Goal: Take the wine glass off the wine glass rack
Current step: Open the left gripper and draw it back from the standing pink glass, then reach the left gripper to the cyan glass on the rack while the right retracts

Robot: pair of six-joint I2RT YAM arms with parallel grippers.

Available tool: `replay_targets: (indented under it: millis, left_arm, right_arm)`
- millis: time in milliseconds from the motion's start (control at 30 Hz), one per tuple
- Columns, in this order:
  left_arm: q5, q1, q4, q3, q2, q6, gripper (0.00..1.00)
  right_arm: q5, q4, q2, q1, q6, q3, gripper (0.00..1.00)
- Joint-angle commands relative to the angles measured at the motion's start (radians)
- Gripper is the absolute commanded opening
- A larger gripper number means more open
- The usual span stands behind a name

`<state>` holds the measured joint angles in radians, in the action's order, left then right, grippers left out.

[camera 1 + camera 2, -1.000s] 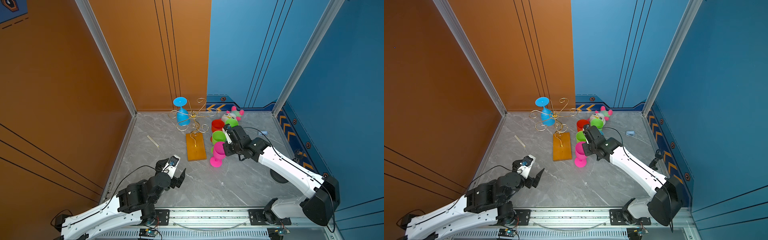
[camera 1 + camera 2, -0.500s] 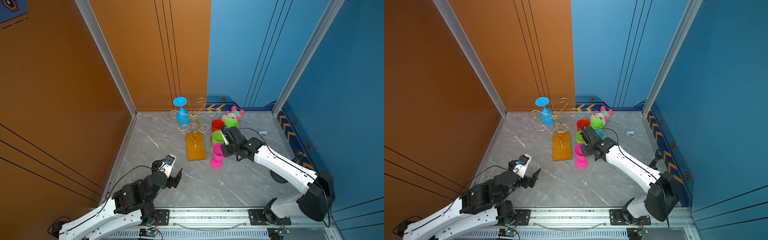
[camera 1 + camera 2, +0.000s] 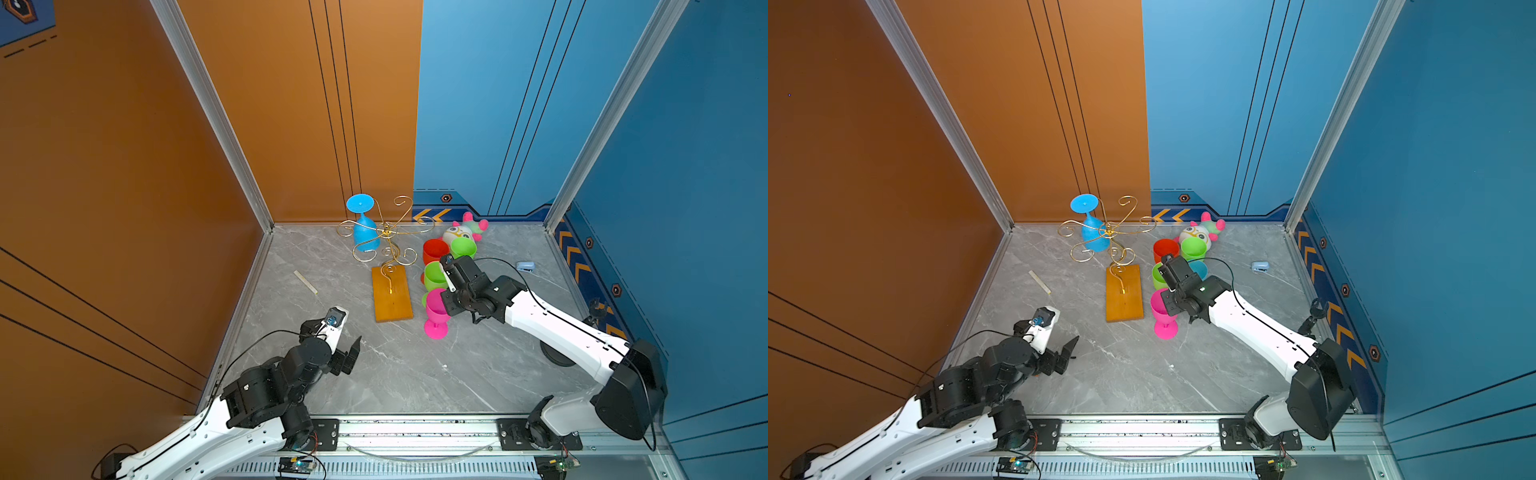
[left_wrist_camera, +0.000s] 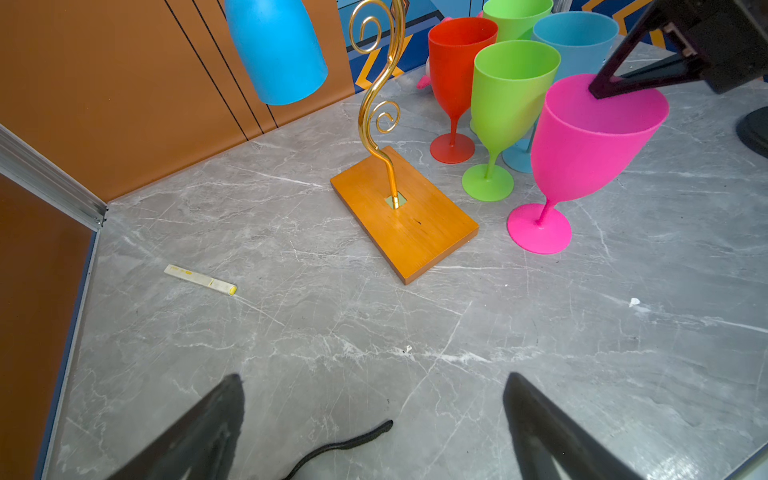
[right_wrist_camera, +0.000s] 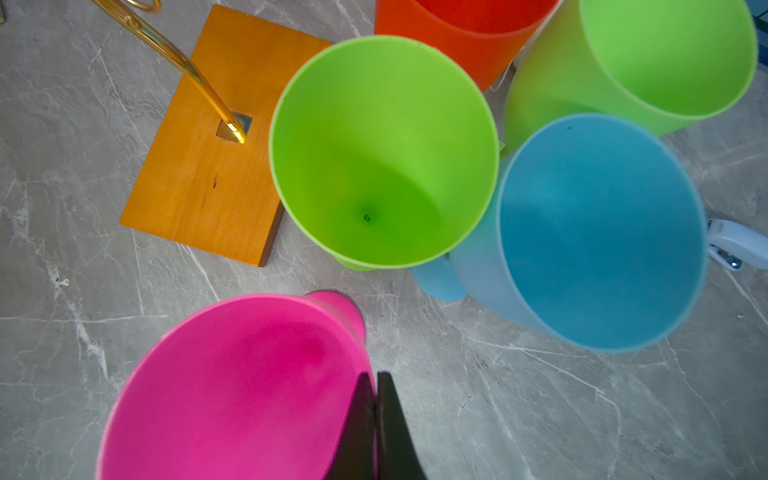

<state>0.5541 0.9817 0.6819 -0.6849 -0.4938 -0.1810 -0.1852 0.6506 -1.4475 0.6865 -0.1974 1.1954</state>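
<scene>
The wine glass rack [image 3: 386,232], gold wire on a wooden base [image 3: 392,299], stands at the back centre in both top views [image 3: 1108,232]. A blue wine glass [image 3: 365,237] [image 3: 1092,237] [image 4: 276,50] hangs upside down from one of its arms. A pink wine glass [image 3: 436,316] [image 4: 582,145] [image 5: 232,395] leans to the right of the base with its foot on the floor. My right gripper [image 5: 375,386] [image 3: 446,303] is shut on its rim. Well above the floor at the front left, my left gripper [image 4: 374,386] [image 3: 347,351] is open with nothing in it.
Red [image 3: 434,251], two green [image 3: 434,276] [image 3: 463,247] and light blue [image 5: 598,232] glasses stand clustered right of the rack, a plush toy [image 3: 465,228] behind them. A pale stick [image 3: 305,281] lies left of the base, a small blue stapler [image 3: 525,266] at the right.
My left gripper has moved slightly to the left, still open. My right arm has shifted a little and kept its hold on the pink glass, which stays in about the same spot.
</scene>
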Motion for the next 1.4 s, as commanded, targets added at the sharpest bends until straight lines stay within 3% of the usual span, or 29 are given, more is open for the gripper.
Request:
replay_targets:
  millis: [0,133,500,600,767,1167,1367]
  left_arm:
    - [-0.032,-0.02,0.022,-0.033,-0.008,-0.006,0.98]
    - [-0.045,-0.038,0.025,-0.041,-0.021,-0.008,0.98]
    - [-0.068,-0.123,0.036,-0.068,-0.088,-0.022,0.99]
    - [-0.098,-0.2,0.049,-0.081,-0.119,-0.03,0.99]
    - [-0.244,-0.383,0.051,-0.126,-0.15,-0.049,0.99]
    - [-0.647,-0.862,0.042,-0.353,-0.358,0.009,0.98]
    - [-0.81,-1.003,-0.009,-0.502,-0.522,-0.002,0.96]
  right_arm:
    - [-0.02,0.001,-0.008,0.002,0.011,-0.013,0.0]
    - [-0.019,0.006,-0.008,0.001,0.01,-0.015,0.06]
    - [-0.007,0.024,0.029,-0.004,0.007,-0.006,0.4]
    - [-0.002,0.042,0.046,-0.007,0.004,0.02,0.51]
    - [0.036,0.053,0.117,-0.019,-0.012,0.045,0.7]
    - [0.272,0.05,0.319,-0.169,-0.051,-0.001,0.82]
    - [0.349,0.028,0.402,-0.249,-0.071,-0.075,0.82]
